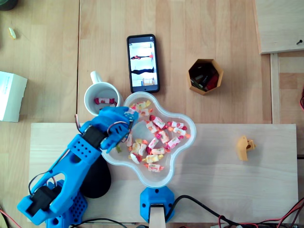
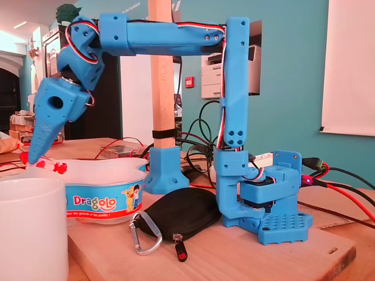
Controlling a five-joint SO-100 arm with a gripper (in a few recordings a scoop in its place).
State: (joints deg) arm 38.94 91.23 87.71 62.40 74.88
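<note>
Wrapped candies [image 1: 159, 137], red/yel/wht, loose in clear lobed bowl [image 1: 192, 127]; 1 in wht mug [image 1: 88, 97] beside it.

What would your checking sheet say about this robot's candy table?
Surface: pale wooden board on a wooden table.
Job's things: wrapped candies in a lobed bowl; one candy in the white mug.
Clutter: phone, hexagonal cup, orange piece, black pouch, white box.
End effector: points down over the bowl's edge, near the mug; shut on a candy.
Cables: red and black cables beside the arm.
Surroundings: teal wall, wooden post.
</note>
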